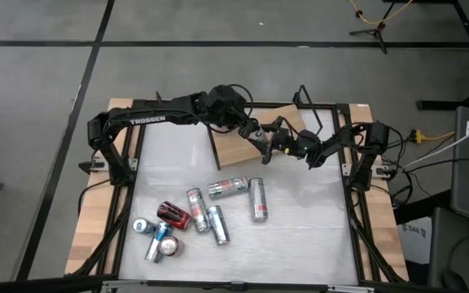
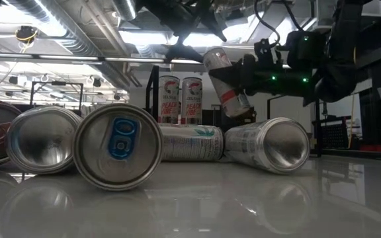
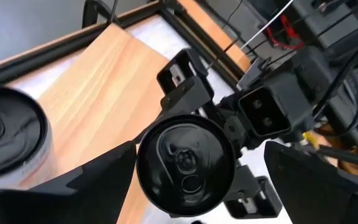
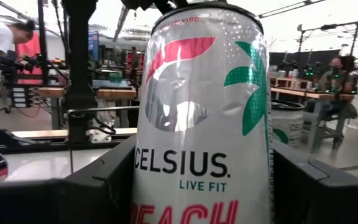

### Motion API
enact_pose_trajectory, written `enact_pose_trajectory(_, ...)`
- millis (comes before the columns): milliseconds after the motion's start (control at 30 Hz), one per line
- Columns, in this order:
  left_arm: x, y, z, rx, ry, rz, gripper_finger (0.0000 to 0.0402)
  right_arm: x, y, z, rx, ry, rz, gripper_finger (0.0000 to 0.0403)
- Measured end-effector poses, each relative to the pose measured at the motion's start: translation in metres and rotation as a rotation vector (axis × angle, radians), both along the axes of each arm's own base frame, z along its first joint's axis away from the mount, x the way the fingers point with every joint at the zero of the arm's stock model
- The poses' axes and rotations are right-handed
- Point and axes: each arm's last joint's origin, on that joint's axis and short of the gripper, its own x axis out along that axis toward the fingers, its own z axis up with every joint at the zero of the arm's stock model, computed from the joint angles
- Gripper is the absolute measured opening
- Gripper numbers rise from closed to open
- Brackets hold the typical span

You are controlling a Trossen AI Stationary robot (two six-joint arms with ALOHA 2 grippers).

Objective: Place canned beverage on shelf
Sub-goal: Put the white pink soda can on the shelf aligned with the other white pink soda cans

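A white Celsius can (image 2: 227, 82) hangs tilted above the light-brown shelf board (image 1: 238, 150) at the table's far middle. My right gripper (image 4: 204, 180) reaches in from the table's right and is shut on the can. My left gripper (image 3: 197, 180) comes from the left and is open. Its fingers stand on either side of the can's top end (image 3: 185, 162), and a gap shows beside one of them. Two more Celsius cans (image 2: 179, 99) stand upright on the shelf behind. My right gripper pinches the can's side wall (image 4: 148, 168) between its two fingers, about midway along the can. The fingers come nearly level from the table's right and lie across the can. The can is lifted clear and tilted, its top leaning toward my left gripper.
Several loose cans (image 1: 194, 216) lie on their sides on the white tabletop (image 1: 300, 244) near the front left. The shelf's black wire frame (image 1: 304, 98) rises at the far side. People work at benches in the room beyond.
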Motion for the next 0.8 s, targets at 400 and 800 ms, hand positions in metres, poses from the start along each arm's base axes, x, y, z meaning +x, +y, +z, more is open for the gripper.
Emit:
enact_pose_trajectory(400,-0.002,-0.008,-0.006,-0.07,0.055,0.002,0.0349,0.002,0.0,-0.002,0.008,0.031,0.012,0.0257)
enact_pose_trajectory(800,-0.003,-0.008,-0.007,-0.074,0.068,0.009,0.0349,0.017,-0.004,0.008,-0.006,0.022,0.058,0.0257)
